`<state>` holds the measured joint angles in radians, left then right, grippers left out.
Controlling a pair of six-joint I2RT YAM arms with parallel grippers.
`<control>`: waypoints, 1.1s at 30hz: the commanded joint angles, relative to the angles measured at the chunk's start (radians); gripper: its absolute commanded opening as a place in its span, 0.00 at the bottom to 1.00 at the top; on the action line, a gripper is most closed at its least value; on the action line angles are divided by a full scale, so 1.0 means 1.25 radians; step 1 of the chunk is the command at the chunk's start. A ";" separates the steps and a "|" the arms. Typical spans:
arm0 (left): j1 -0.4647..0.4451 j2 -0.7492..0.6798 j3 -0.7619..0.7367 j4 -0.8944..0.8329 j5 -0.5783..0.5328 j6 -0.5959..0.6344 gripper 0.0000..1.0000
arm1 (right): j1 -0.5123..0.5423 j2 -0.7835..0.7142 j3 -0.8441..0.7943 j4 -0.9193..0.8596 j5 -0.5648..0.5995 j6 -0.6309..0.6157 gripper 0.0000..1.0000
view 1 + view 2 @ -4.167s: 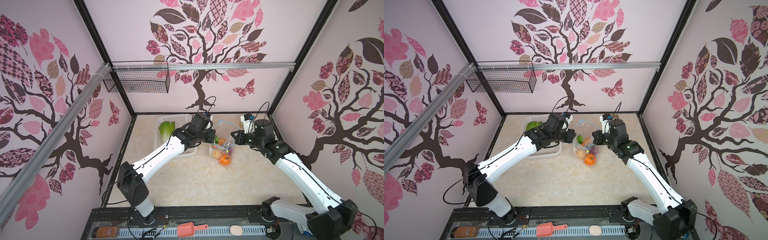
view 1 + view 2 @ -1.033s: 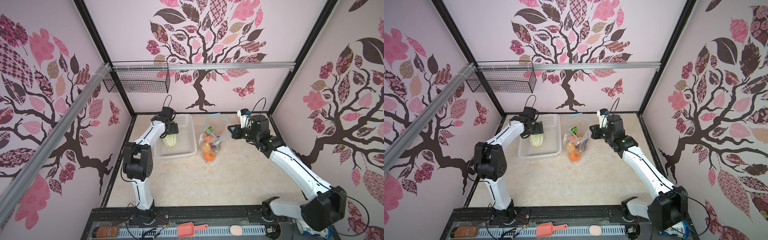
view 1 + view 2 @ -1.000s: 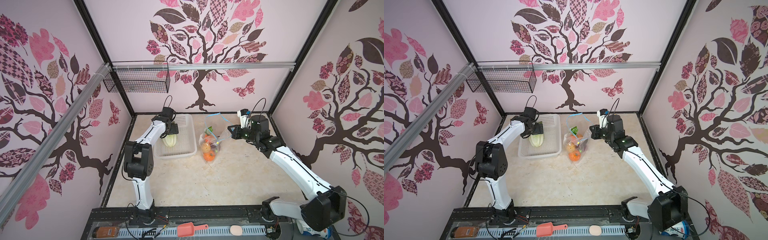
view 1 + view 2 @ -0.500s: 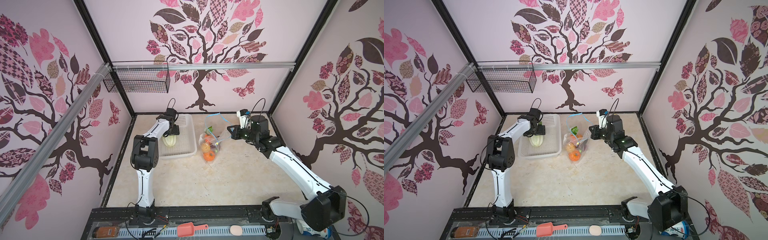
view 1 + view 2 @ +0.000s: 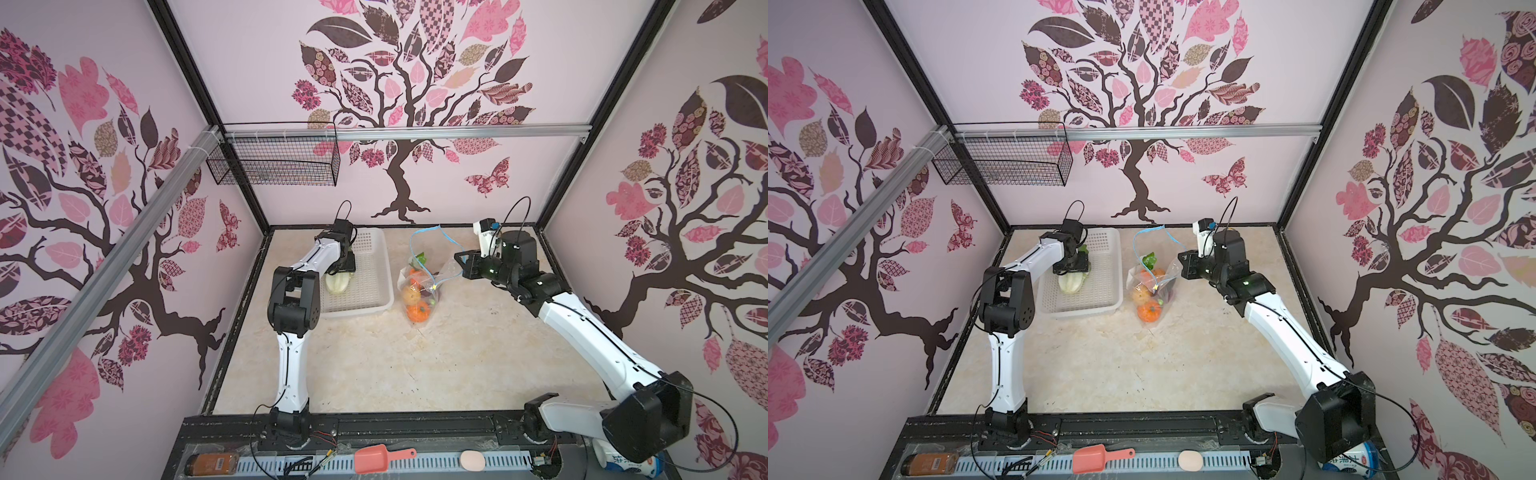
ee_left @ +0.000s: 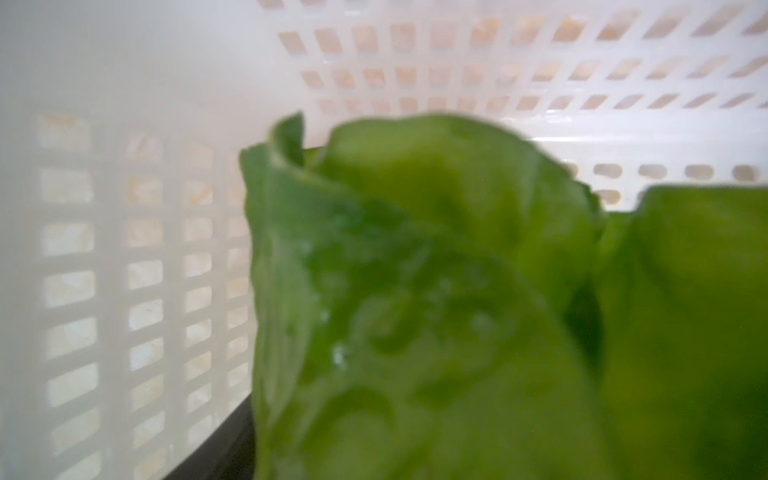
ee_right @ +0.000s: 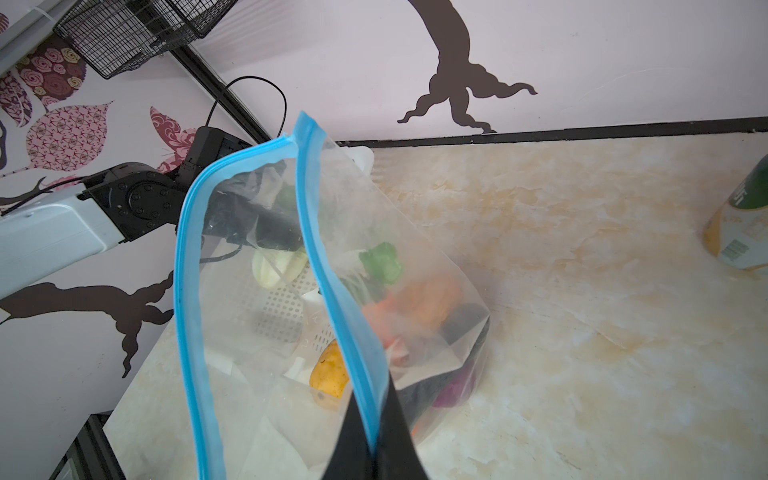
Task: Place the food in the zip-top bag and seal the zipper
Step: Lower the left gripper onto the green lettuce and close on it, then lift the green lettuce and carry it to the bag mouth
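One beige desk [image 5: 395, 365] carries everything, and two white arms reach over it: the left arm [image 5: 291, 353] into the basket, the right arm [image 5: 582, 328] toward the bag.

We count one white perforated basket [image 5: 372, 286] at the back left of the desk. Just to its right stands one clear zip-top bag [image 5: 442, 272], bottom on the desk, mouth lifted and gaping. Its single light-blue zipper [image 7: 185, 266] forms an open loop. The right gripper [image 7: 371, 419] is closed tight, pinching the zip-top bag by one side of that strip.

One green-white cabbage [image 5: 337, 283] lies inside the basket, outside the bag. The left gripper [image 5: 344, 269] sits right on top of its leafy end; leaves fill the left wrist view [image 6: 415, 291]. We cannot tell how wide its fingers stand or whether they grip the cabbage.

One green-white can [image 7: 744, 224] stands on the desk, well apart from the bag.

Inside the bag we count five smaller pieces:
- one orange carrot [image 7: 415, 307] with green leaves
- one orange pumpkin [image 5: 417, 311] at the bottom
- one yellowish potato [image 7: 330, 372]
- one dark eggplant [image 7: 461, 322], blurred
- one purple onion [image 7: 455, 392]
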<state>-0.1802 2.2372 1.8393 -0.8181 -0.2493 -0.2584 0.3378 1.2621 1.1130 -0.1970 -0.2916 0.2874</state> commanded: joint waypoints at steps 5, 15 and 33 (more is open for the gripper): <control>-0.001 -0.039 -0.006 -0.015 -0.003 0.009 0.52 | -0.005 -0.009 0.000 0.005 0.003 -0.009 0.00; -0.001 -0.256 -0.085 0.045 0.033 -0.023 0.50 | -0.004 -0.020 -0.010 0.015 0.005 -0.008 0.00; -0.055 -0.662 -0.328 0.446 0.243 -0.202 0.49 | -0.004 0.045 0.006 0.077 -0.065 0.069 0.00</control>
<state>-0.2138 1.4815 1.4849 -0.4828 0.0101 -0.4522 0.3378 1.2762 1.0954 -0.1459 -0.3382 0.3279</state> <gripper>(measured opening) 0.492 0.042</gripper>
